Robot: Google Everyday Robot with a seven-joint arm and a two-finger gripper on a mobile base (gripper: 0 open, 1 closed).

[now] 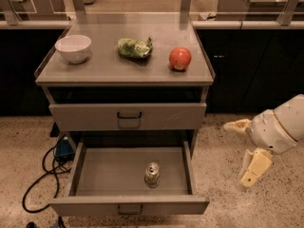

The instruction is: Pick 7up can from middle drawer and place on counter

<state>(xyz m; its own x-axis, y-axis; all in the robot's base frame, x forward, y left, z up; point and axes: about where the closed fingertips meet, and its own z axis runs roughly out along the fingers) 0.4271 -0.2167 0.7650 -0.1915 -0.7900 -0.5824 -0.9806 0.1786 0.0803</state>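
- While the middle drawer (109,171) stands pulled out, the 7up can (152,174) sits upright on its floor, near the front.
- Right of the cabinet, well apart from the can, the gripper (237,154) hangs spread wide, holding nothing.

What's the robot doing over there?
A robot is going for a soda. The 7up can stands upright in the open middle drawer, untouched. The gripper hangs off to the side of the drawer, open and holding nothing. On the counter sit a white bowl and a red apple.
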